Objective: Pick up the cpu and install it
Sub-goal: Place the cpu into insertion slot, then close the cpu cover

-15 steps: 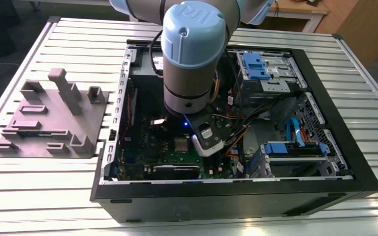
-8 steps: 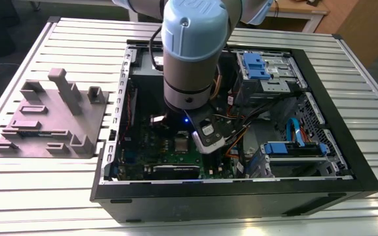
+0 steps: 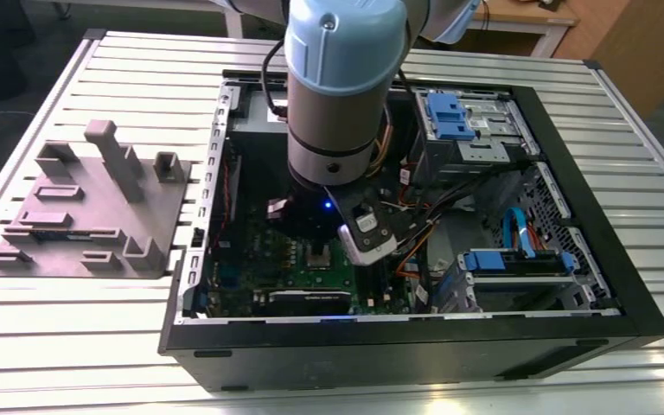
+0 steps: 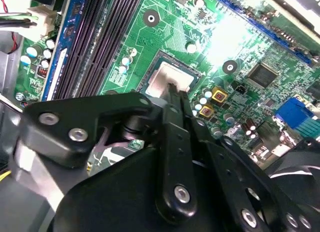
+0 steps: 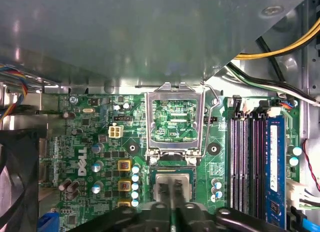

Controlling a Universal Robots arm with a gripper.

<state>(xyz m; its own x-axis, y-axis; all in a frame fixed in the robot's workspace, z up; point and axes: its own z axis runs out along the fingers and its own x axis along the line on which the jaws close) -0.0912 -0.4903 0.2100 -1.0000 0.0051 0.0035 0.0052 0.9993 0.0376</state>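
Holding the gripper (image 5: 172,188) low over the green motherboard (image 5: 85,142), fingers (image 4: 172,142) pressed together with only a thin slit between them in the first wrist view. Pointing the fingertips at the middle of the cpu (image 5: 161,186), silvery and flat, sitting in the dark socket beside the hinge of the metal frame (image 5: 149,122), itself standing open. Not pinching the cpu's edges, the tips lying well inside its outline. Hard telling whether touching its top or hovering just off it.

Covering the cpu's centre and part of its rim with black fingers and linkage in both wrist views, leaving pale metal showing at the sides.

Reaching, in the exterior view, with the arm (image 3: 332,86) down into the open computer case (image 3: 424,350) and blocking much of the board. Showing the cpu (image 3: 322,253) there as a small pale square beside the wrist, too small for detail.

Cutting off at the picture edges: a dark fan (image 5: 15,182), memory slots (image 5: 250,162), yellow and black cables (image 5: 280,48). Showing the board's far edge just short of a grey metal panel (image 5: 125,32).
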